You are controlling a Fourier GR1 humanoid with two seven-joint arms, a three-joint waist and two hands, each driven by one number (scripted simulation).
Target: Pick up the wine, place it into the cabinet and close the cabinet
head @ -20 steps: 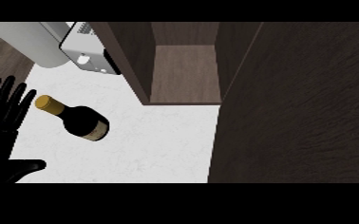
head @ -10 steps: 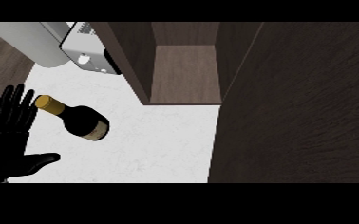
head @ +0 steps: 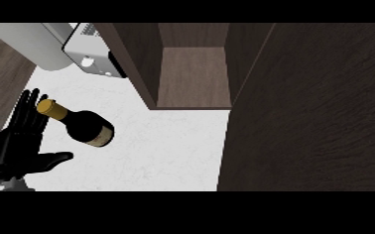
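One bottle (head: 82,125) lies by the counter's (head: 168,148) left edge, with one left hand (head: 22,141), fingers straight, beside its neck. Free counter runs toward one open cabinet (head: 192,74).

body | left hand (head: 22,147) black, slim fingers, thumb | forearm (head: 13,183) grey

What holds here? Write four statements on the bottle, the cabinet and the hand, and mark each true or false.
The wine bottle lies on its side on the counter. True.
The cabinet is shut. False: it stands open, its inside showing.
The left hand grips the bottle. False: it is open, fingers straight, beside the bottle's neck.
The bottle's gold cap points toward the left hand. True.
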